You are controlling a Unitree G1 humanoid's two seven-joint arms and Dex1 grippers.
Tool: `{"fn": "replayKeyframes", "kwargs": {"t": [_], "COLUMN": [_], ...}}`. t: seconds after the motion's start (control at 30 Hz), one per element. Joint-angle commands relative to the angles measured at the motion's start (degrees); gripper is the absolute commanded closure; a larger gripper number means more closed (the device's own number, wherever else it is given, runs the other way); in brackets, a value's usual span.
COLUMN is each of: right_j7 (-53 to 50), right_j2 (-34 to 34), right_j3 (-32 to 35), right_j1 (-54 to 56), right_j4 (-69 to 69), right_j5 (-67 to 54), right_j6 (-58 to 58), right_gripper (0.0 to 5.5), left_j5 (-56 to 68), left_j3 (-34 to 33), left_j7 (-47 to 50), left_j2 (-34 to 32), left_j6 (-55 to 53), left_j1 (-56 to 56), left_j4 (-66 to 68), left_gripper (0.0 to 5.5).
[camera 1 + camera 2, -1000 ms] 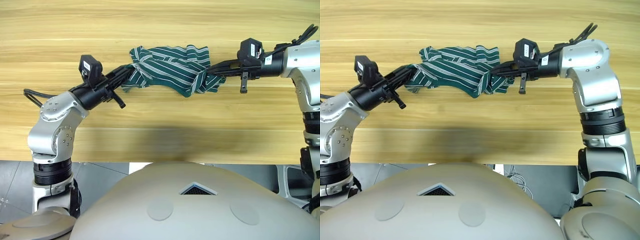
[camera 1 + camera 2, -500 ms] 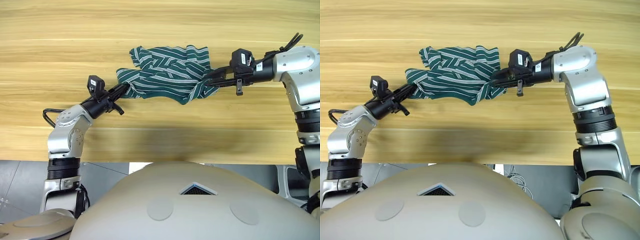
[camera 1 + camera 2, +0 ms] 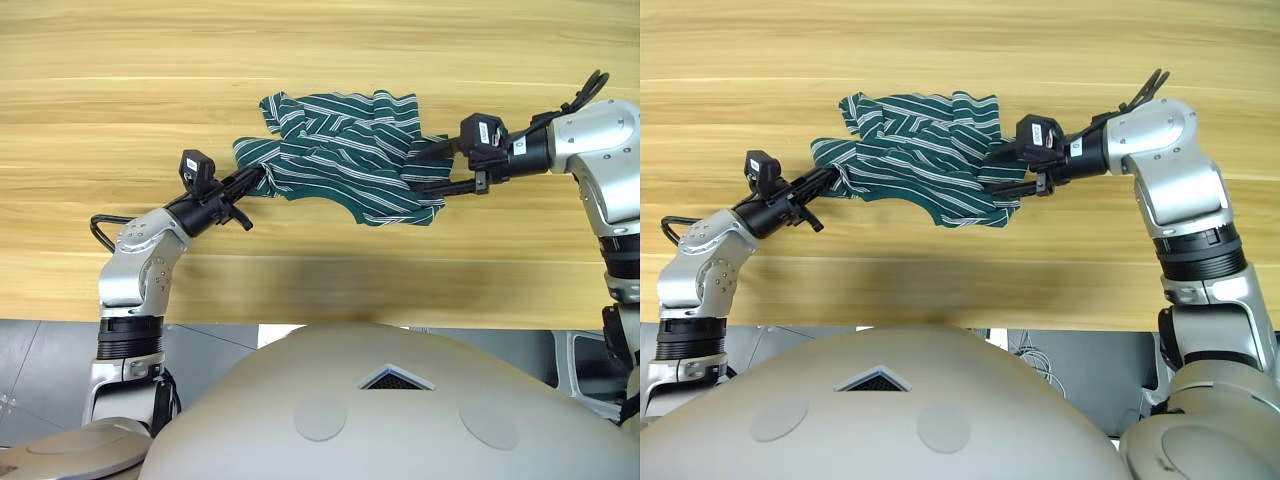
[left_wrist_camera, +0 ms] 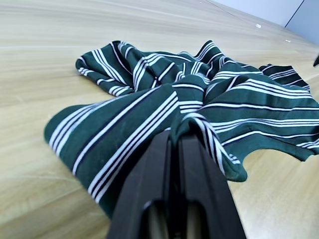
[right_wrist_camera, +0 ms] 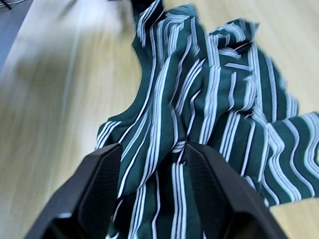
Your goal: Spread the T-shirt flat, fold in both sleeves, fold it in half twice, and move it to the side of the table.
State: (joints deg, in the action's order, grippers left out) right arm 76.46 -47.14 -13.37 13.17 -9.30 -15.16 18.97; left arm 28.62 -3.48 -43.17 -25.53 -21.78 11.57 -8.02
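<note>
Left pincer point(image 3: 262, 172) pinches the left edge of the crumpled T-shirt point(image 3: 340, 150) (green, white stripes) lying mid-way across the surface point(image 3: 120, 80); right pincer point(image 3: 425, 168) spread, fingers straddling its right edge.

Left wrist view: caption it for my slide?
Left hand pinches a crumpled green striped T-shirt on the wooden table.

left arm point(image 3: 135, 262), right arm point(image 3: 600, 135): silver-grey joints | forearms point(image 3: 205, 208), left tool point(image 4: 174, 139): black | cables point(image 3: 97, 225): black loops | elbow screws point(image 3: 135, 238)
</note>
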Motion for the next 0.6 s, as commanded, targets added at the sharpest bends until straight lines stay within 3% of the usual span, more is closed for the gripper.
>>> {"fn": "replayKeyframes", "kwargs": {"t": [0.03,0.17,0.6], "right_j7": [0.2,-0.3,-7.8], "right_j2": [-3.7,-5.7,-3.1], "right_j3": [6.9,9.5,-1.8], "right_j1": [-11.4,-18.0,-10.8], "right_j4": [-8.8,-11.9,-4.4], "right_j5": [-2.4,-0.6,17.6], "right_j6": [-8.2,-14.2,-20.2], "right_gripper": [2.56,2.33,2.33], "left_j5": [-0.5,-0.4,-1.0], "left_j3": [0.5,0.1,0.7], "left_j7": [0.2,0.0,-0.4], "left_j2": [-0.1,-0.6,-0.8], "left_j6": [-0.4,-0.8,-0.6], "left_j1": [0.3,0.7,0.1], "left_j4": [-1.2,-1.9,-1.9], "left_gripper": [5.5,5.5,5.5]}}
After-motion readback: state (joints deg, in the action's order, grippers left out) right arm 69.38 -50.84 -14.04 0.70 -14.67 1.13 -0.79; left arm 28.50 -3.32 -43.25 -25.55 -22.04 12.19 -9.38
